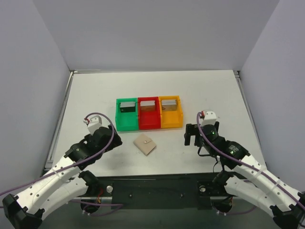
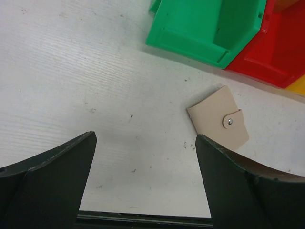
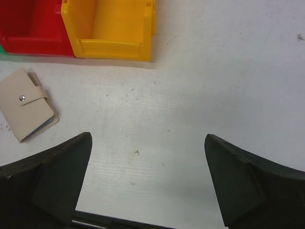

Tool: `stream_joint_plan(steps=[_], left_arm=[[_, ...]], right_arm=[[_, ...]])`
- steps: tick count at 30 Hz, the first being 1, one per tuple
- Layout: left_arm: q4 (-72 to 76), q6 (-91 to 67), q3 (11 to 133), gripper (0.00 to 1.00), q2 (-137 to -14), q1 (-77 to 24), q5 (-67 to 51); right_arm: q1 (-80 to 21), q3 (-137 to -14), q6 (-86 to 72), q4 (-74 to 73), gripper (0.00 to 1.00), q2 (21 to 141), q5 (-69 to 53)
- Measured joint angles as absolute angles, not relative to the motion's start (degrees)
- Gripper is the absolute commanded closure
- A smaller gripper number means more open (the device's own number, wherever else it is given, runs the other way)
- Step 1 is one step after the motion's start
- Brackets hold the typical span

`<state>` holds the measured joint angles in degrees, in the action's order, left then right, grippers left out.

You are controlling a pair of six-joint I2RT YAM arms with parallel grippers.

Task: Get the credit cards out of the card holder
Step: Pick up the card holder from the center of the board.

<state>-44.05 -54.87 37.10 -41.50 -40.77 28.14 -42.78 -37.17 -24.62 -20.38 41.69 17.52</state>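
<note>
Nearest the viewer, two white robot arms rise from the near edge of a pale table point(image 1: 95, 95) and reach forward. The left gripper point(image 2: 145, 138) hovers over bare tabletop with its dark jaws spread wide and nothing between them. The right gripper point(image 3: 147, 137) is the same: jaws fully apart, holding nothing, with only table beneath.

Between the two grippers, a little farther out on the table, lies the card holder point(image 1: 145, 144). It is a small flat beige wallet, turned at an angle to the table's edges. It is folded closed, and its little tab is fastened with a metal snap. From the left wrist it sits ahead and to the right, just beyond the right finger and apart from it. From the right wrist it sits ahead and to the left, also apart, with a thin line of light blue showing along its open edge. Neither gripper touches it.

No loose cards are visible on the table, so the task appears not yet started. The holder remains to be grasped, unsnapped and opened, and the cards drawn out.

Just beyond the holder stand three open plastic bins, side by side and touching: a green bin point(image 1: 127, 126) on the left, a red bin point(image 1: 149, 125) in the middle and an orange bin point(image 1: 171, 124) on the right. Each shows a darker patch at its far end, too small to identify.
</note>
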Motion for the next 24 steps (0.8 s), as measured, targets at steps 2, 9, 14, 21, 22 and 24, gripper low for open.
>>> stream_joint_plan(steps=[2,9,14,21,22,24], left_arm=[[-44.4,-54.9,37.3,0.03,-41.6,-40.8,28.4],[-44.3,-53.5,37.3,0.03,-41.2,-40.8,27.9],[-43.6,-51.5,37.1,0.04,-41.0,-40.8,26.5],[-41.2,-49.7,36.4,0.27,-41.5,-40.8,22.4],[-40.3,-49.8,35.7,0.28,-41.7,-40.8,21.1],[-38.0,-50.4,33.6,0.29,-42.2,-41.2,18.3]], right_arm=[[-42.8,-37.2,-24.9,-20.3,0.0,41.8,18.4],[-42.8,-37.2,-25.3,-19.4,0.0,41.8,20.5],[-42.8,-38.3,-24.4,-19.6,0.01,43.4,20.2],[-42.9,-38.8,-23.5,-19.6,0.09,45.8,17.2],[-43.0,-38.8,-23.4,-19.6,0.1,46.5,16.5],[-43.9,-38.9,-23.3,-19.5,0.11,48.5,15.6]])
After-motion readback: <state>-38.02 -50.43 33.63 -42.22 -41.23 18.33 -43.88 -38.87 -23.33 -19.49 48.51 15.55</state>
